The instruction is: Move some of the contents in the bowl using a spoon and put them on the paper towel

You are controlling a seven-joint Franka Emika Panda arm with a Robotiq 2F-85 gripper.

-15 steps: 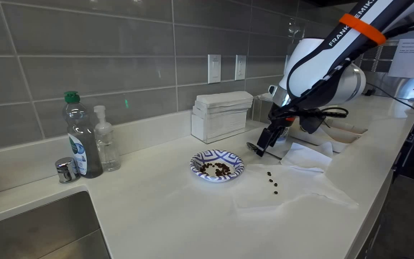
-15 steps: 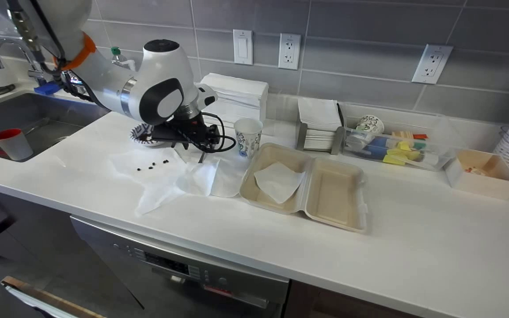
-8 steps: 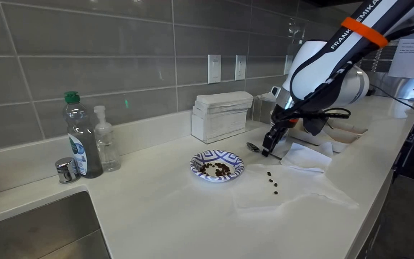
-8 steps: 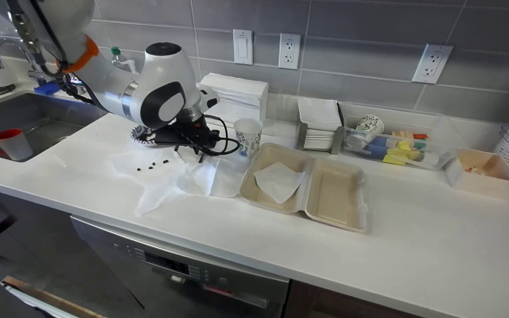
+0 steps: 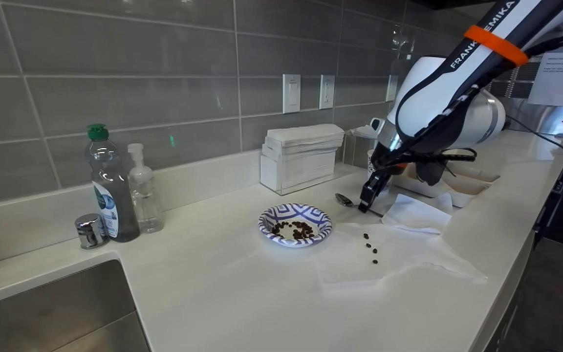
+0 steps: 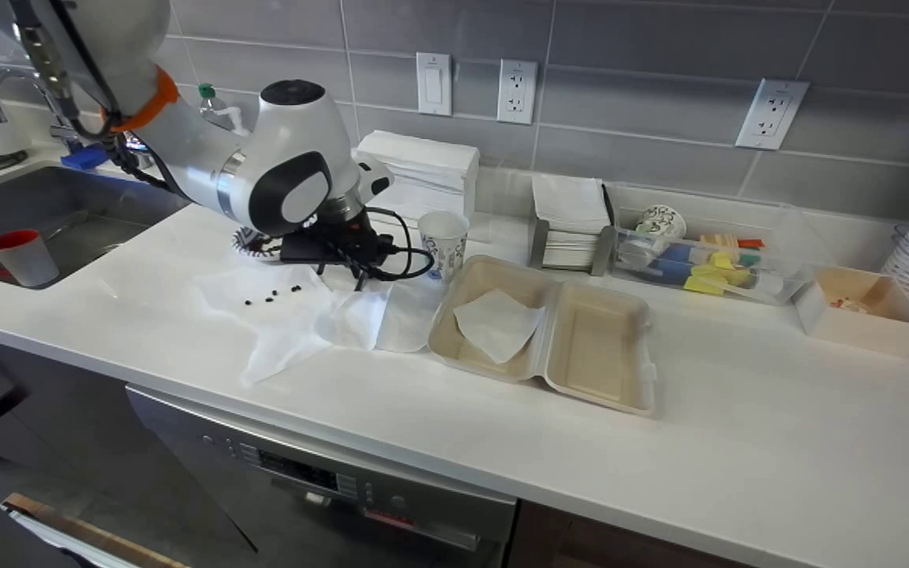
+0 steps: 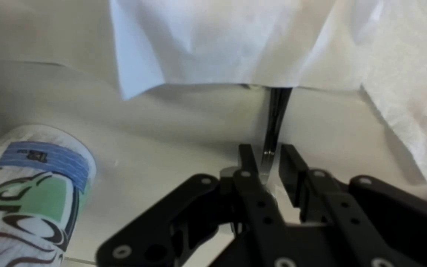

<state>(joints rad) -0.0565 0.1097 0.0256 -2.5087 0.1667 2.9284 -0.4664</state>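
The metal spoon (image 5: 343,199) lies on the counter behind the paper towel (image 5: 418,249). In the wrist view its dark handle (image 7: 279,105) runs between the fingers of my gripper (image 7: 266,148) and goes under a white paper edge. Those fingers stand narrowly apart, and a slim gap shows on both sides of the handle. In an exterior view the gripper (image 5: 363,208) points down at the handle. The bowl (image 5: 295,211), with a blue-and-white rim, holds dark contents (image 5: 303,231). Several dark bits (image 5: 375,251) rest on the paper towel.
A folded white sheet (image 5: 416,213) borders the towel and covers the handle's end. Close to the gripper stands a paper cup (image 7: 39,200). An open takeaway box (image 6: 596,347), a napkin stack (image 5: 303,159), soap bottles (image 5: 110,205) and a sink (image 5: 61,303) surround the area.
My gripper has shifted slightly along the spoon handle, away from the bowl, and lower. Its fingers have drawn closer together around the handle. Bowl, spoon and towel look unmoved.
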